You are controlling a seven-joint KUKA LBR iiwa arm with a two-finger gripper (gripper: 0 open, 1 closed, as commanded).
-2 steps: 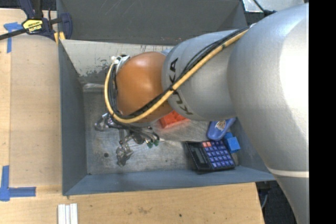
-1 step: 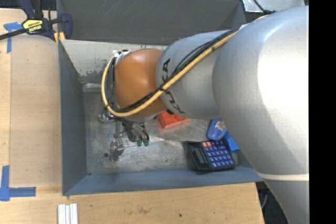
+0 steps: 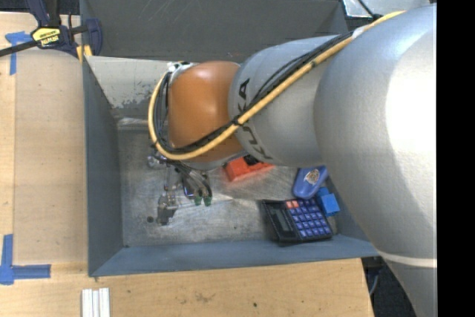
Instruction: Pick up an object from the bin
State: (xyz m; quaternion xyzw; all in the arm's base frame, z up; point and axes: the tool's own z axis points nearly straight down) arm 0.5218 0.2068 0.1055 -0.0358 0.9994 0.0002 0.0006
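Note:
My gripper (image 3: pixel 172 198) hangs below the orange wrist cover, low over the bare floor in the left middle of the bin. A small green and dark thing (image 3: pixel 202 196) lies right beside it, on its right. An orange-red block (image 3: pixel 245 169) sits a little further right, partly under the arm. A dark calculator with blue keys (image 3: pixel 300 220) lies near the bin's front right corner. A blue thing (image 3: pixel 310 180) rests just behind the calculator, half hidden by the arm.
The thick silver arm covers the right and back right of the bin. The bin's left wall and front wall stand close to the gripper. Grey scuffed floor lies to the gripper's left and front.

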